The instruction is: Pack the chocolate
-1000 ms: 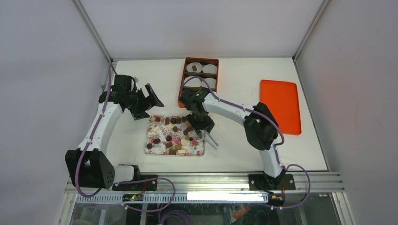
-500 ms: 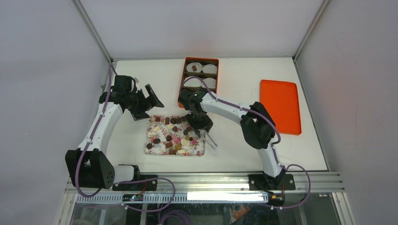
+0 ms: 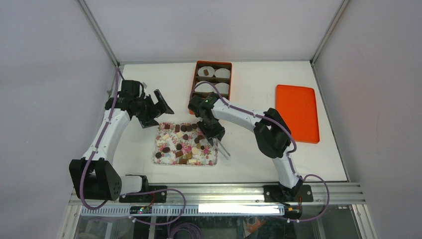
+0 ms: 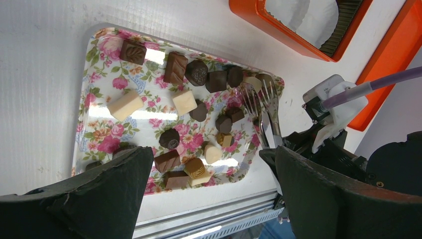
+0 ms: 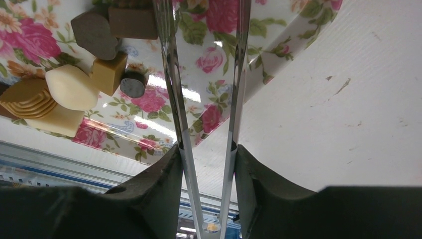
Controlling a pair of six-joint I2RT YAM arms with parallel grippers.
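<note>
Top external: floral tray (image 3: pixel 170 142) holds chocolate (image 3: pixel 183 128); orange box (image 3: pixel 215 62) holds paper cups (image 3: pixel 222 73); left hand (image 3: pixel 161 115) spread; right hand (image 3: pixel 211 132) clamps tongs (image 5: pixel 169 64).

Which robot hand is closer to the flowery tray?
The right gripper. Its fingers squeeze tongs whose tips reach over the flowery tray's right end. The left gripper hovers open, well clear of the tray, toward its far left corner.
</note>
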